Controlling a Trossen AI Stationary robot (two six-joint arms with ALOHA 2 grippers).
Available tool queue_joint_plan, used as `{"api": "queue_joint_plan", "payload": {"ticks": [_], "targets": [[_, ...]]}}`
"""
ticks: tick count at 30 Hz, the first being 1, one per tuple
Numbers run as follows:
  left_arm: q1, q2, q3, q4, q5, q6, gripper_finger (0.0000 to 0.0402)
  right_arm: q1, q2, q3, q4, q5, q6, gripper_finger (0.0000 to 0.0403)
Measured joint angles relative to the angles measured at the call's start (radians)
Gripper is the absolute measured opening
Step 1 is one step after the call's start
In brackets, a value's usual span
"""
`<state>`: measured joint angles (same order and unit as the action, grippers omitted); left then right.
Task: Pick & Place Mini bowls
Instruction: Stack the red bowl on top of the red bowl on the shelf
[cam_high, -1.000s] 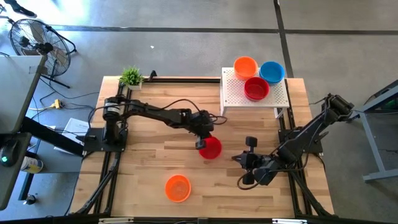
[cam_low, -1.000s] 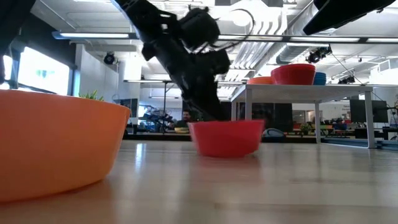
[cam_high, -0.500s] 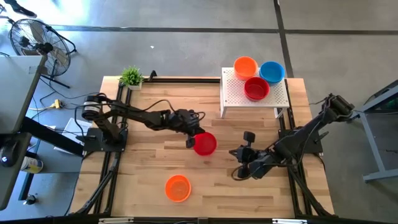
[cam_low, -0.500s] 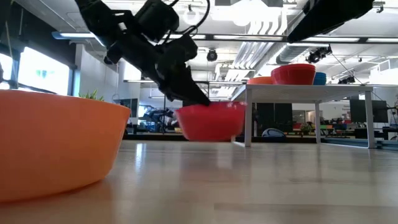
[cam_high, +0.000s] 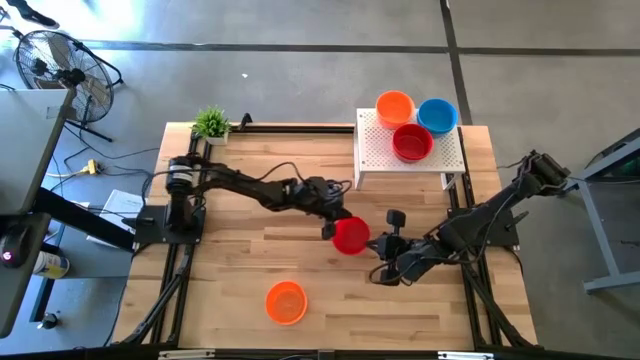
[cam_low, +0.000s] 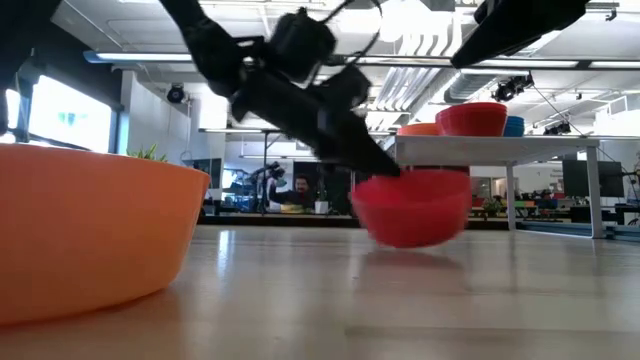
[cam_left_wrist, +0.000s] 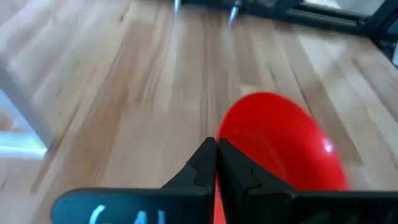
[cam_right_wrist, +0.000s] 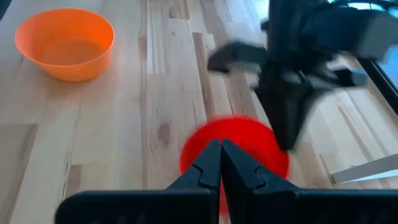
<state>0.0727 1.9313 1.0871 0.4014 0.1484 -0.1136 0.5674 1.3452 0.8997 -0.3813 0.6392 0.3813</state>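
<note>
- Left gripper (cam_high: 331, 226) is clamped on the rim of the red bowl (cam_high: 350, 236) and holds it just clear of the table (cam_high: 240, 270), mid-table.
- Right gripper (cam_high: 381, 262), fingers pressed together and empty, sits just beside that bowl on its far side from the left gripper.
- Risk: the two arms are close and could clash; the thin rim grip may slip and the bowl may tilt.
- White stand (cam_high: 385, 150), carrying red, orange and blue bowls, lies beyond the left gripper, and its edge and legs are near.
- Orange bowl (cam_high: 286, 301) is well apart, with open board between.
</note>
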Motion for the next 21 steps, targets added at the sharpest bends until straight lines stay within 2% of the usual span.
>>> {"api": "queue_joint_plan", "payload": {"ticks": [3, 5, 9, 12, 17, 21], "targets": [[0.0, 0.062, 0.069, 0.01, 0.001, 0.003, 0.0, 0.0, 0.0, 0.0, -0.001, -0.002, 0.0, 0.0], [0.002, 0.065, 0.095, -0.045, 0.0, 0.009, 0.0001, 0.0, 0.0, 0.0, 0.001, -0.005, 0.0, 0.0], [0.006, 0.082, 0.121, -0.049, -0.012, 0.012, 0.001, 0.0, 0.0, 0.0, -0.001, -0.005, 0.0, 0.0], [0.007, 0.104, 0.111, -0.091, -0.002, 0.033, 0.0026, 0.0, 0.0, 0.0, -0.002, -0.005, -0.001, 0.0], [0.006, 0.094, 0.12, -0.07, 0.028, 0.057, 0.0072, 0.0, 0.0, 0.0, -0.002, -0.006, -0.001, 0.0], [0.006, 0.087, 0.116, -0.105, -0.011, 0.09, 0.009, 0.0, 0.0, 0.0, -0.002, -0.006, -0.008, 0.0]]}}
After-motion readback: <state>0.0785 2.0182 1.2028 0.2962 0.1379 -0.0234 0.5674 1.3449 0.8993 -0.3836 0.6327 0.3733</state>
